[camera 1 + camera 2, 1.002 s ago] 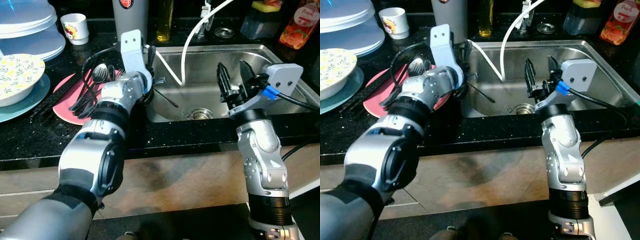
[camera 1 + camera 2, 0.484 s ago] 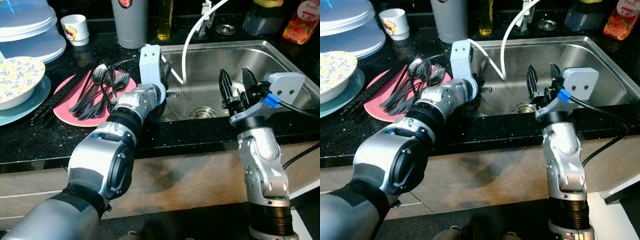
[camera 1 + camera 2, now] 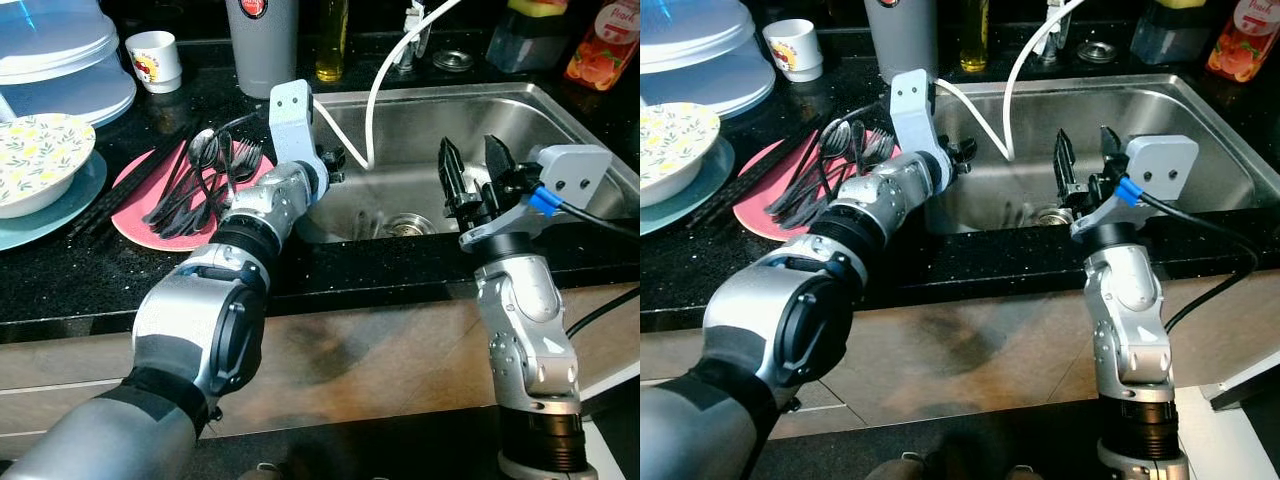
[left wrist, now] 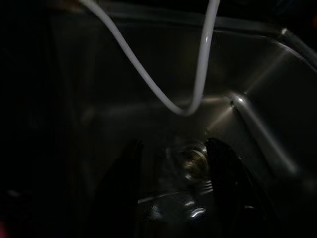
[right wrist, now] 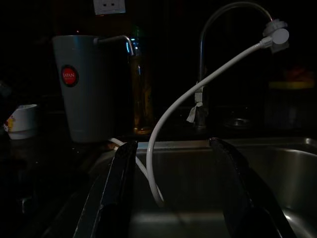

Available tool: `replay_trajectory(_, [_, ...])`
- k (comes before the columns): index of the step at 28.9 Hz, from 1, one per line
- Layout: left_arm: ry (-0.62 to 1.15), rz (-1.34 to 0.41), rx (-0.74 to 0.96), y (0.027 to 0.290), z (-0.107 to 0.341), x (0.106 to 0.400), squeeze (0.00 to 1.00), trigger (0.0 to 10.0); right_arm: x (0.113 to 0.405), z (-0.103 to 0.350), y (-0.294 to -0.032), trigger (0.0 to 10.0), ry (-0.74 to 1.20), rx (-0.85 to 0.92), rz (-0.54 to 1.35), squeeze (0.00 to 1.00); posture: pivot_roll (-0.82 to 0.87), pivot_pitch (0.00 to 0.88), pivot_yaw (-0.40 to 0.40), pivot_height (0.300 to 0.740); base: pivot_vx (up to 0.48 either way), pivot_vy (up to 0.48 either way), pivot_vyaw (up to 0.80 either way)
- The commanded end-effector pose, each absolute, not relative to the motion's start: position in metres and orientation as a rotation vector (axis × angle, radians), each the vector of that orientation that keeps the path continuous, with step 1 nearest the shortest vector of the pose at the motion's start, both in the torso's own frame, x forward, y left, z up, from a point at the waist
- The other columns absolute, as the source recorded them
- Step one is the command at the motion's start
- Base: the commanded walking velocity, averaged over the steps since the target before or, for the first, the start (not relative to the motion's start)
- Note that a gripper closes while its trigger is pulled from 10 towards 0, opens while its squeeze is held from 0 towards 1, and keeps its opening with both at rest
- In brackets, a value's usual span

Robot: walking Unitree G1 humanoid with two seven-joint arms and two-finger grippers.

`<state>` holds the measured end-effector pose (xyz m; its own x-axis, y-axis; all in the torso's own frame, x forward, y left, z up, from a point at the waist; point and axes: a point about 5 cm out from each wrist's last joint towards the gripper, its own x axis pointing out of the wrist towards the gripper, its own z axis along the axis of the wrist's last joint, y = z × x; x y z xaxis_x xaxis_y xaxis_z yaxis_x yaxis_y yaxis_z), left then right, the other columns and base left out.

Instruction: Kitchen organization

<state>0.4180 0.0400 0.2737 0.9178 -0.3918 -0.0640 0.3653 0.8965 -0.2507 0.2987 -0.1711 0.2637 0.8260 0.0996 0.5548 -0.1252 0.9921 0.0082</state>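
Sink (image 3: 560, 130): steel basin set in a black desk (image 3: 60, 270), drain (image 3: 403, 224) at the middle of its floor. A white hose (image 3: 375, 90) loops down from the tap into the basin.

Left hand (image 4: 173, 198): reaches over the sink's left rim, its wrist beside the pink plate. Fingers (image 4: 225, 173) spread apart over the drain, nothing between them; the wrist view is dim.

Right hand (image 3: 468, 172): held above the sink's front edge, pointing toward the tap. Fingers (image 5: 121, 178) wide apart, holding nothing.

Pink plate (image 3: 130, 225): on the desk left of the sink, carrying a heap of cutlery (image 3: 205, 170), spoons and forks with heads toward the sink. Dark chopsticks (image 3: 110, 195) lie across its left edge.

Flowered bowl (image 3: 35, 155): on a pale blue plate (image 3: 60, 215), far left.

Clear lidded containers (image 3: 60, 60): stacked behind the bowl.

White cup (image 3: 155, 58): printed, behind the pink plate.

Grey tumbler (image 3: 262, 40): red badge, behind the sink's left corner; an oil bottle (image 3: 332, 40) stands beside it.

Orange bottle (image 3: 602, 45): far right, beside a dark holder with a yellow sponge (image 3: 535, 12).
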Motion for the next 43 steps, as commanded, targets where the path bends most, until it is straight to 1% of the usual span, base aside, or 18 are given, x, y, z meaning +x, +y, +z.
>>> replay_trajectory(1, [0.095, -0.352, -0.197, 0.055, 0.289, 0.42, 0.0, 10.0, 0.299, 0.265, -0.17, 10.0, -0.582, 0.053, 0.129, 0.0, 0.06, 0.136, 0.036, 0.74, 0.0, 0.0, 0.0])
replay_trajectory(3, [0.082, -0.322, -0.189, 0.067, 0.296, 0.42, 0.0, 10.0, 0.299, 0.264, -0.17, 10.0, -0.58, 0.055, 0.131, 0.0, 0.06, 0.138, 0.034, 0.74, 0.0, 0.0, 0.0])
replay_trajectory(4, [0.057, -0.3, -0.166, 0.079, 0.301, 0.418, 0.0, 10.0, 0.299, 0.263, -0.17, 10.0, -0.578, 0.057, 0.134, 0.0, 0.07, 0.142, 0.029, 0.74, 0.0, 0.0, 0.0])
replay_trajectory(5, [0.057, -0.3, -0.166, 0.079, 0.301, 0.418, 0.0, 10.0, 0.299, 0.263, -0.17, 10.0, -0.578, 0.057, 0.134, 0.0, 0.07, 0.142, 0.029, 0.74, 0.0, 0.0, 0.0])
replay_trajectory(6, [0.039, -0.286, -0.146, 0.086, 0.304, 0.415, 0.0, 10.0, 0.299, 0.263, -0.169, 10.0, -0.577, 0.058, 0.136, 0.0, 0.07, 0.142, 0.029, 0.74, 0.0, 0.0, 0.0])
replay_trajectory(7, [0.024, -0.215, -0.092, 0.108, 0.304, 0.403, 0.0, 10.0, 0.3, 0.262, -0.168, 10.0, -0.573, 0.062, 0.142, 0.0, 0.09, 0.145, 0.023, 0.74, 0.0, 0.0, 0.0])
replay_trajectory(8, [0.025, -0.197, -0.082, 0.112, 0.303, 0.4, 0.0, 10.0, 0.3, 0.262, -0.168, 10.0, -0.572, 0.063, 0.144, 0.0, 0.09, 0.145, 0.023, 0.74, 0.0, 0.0, 0.0])
replay_trajectory(10, [0.035, -0.17, -0.08, 0.118, 0.3, 0.395, 0.0, 10.0, 0.3, 0.262, -0.168, 10.0, -0.571, 0.064, 0.146, 0.0, 0.1, 0.146, 0.02, 0.74, 0.0, 0.0, 0.0])
replay_trajectory(12, [0.111, -0.112, -0.147, 0.129, 0.286, 0.38, 0.0, 10.0, 0.303, 0.262, -0.166, 10.0, -0.568, 0.069, 0.156, 0.0, 0.11, 0.149, 0.012, 0.74, 0.0, 0.0, 0.0])
replay_trajectory(17, [0.154, -0.07, -0.18, 0.134, 0.276, 0.37, 0.0, 10.0, 0.305, 0.262, -0.165, 10.0, -0.566, 0.071, 0.168, 0.0, 0.12, 0.147, 0.004, 0.74, 0.0, 0.0, 0.0])
replay_trajectory(24, [0.176, -0.064, -0.187, 0.134, 0.273, 0.361, 0.0, 10.0, 0.306, 0.264, -0.164, 10.0, -0.572, 0.072, 0.172, 0.0, 0.11, 0.138, 0.005, 0.74, 0.0, 0.0, 0.0])
replay_trajectory(33, [0.208, -0.085, -0.188, 0.128, 0.266, 0.367, 0.0, 10.0, 0.305, 0.264, -0.165, 10.0, -0.575, 0.068, 0.167, 0.0, 0.1, 0.137, 0.011, 0.74, 0.0, 0.0, 0.0])
replay_trajectory(34, [0.222, -0.077, -0.189, 0.128, 0.262, 0.368, 0.0, 9.6, 0.305, 0.264, -0.166, 10.0, -0.575, 0.068, 0.165, 0.0, 0.1, 0.137, 0.014, 0.74, 0.0, 0.0, 0.0])
replay_trajectory(39, [0.264, -0.063, -0.19, 0.131, 0.25, 0.37, 0.0, 9.8, 0.305, 0.264, -0.167, 10.0, -0.575, 0.066, 0.162, 0.0, 0.1, 0.137, 0.014, 0.74, 0.0, 0.0, 0.0])
replay_trajectory(40, [0.279, -0.058, -0.191, 0.132, 0.244, 0.372, 0.0, 9.5, 0.305, 0.264, -0.167, 10.0, -0.575, 0.066, 0.162, 0.0, 0.1, 0.137, 0.014, 0.74, 0.0, 0.0, 0.0])
replay_trajectory(41, [0.279, -0.058, -0.191, 0.132, 0.244, 0.372, 0.0, 9.5, 0.305, 0.264, -0.167, 10.0, -0.575, 0.066, 0.162, 0.0, 0.1, 0.137, 0.014, 0.74, 0.0, 0.0, 0.0])
replay_trajectory(42, [0.284, -0.051, -0.186, 0.133, 0.241, 0.373, 0.0, 6.3, 0.305, 0.264, -0.167, 10.0, -0.575, 0.066, 0.162, 0.0, 0.1, 0.137, 0.014, 0.74, 0.0, 0.0, 0.0])
replay_trajectory(43, [0.288, -0.046, -0.183, 0.134, 0.239, 0.374, 0.0, 6.3, 0.305, 0.264, -0.167, 10.0, -0.575, 0.066, 0.162, 0.0, 0.1, 0.137, 0.014, 0.74, 0.0, 0.0, 0.0])
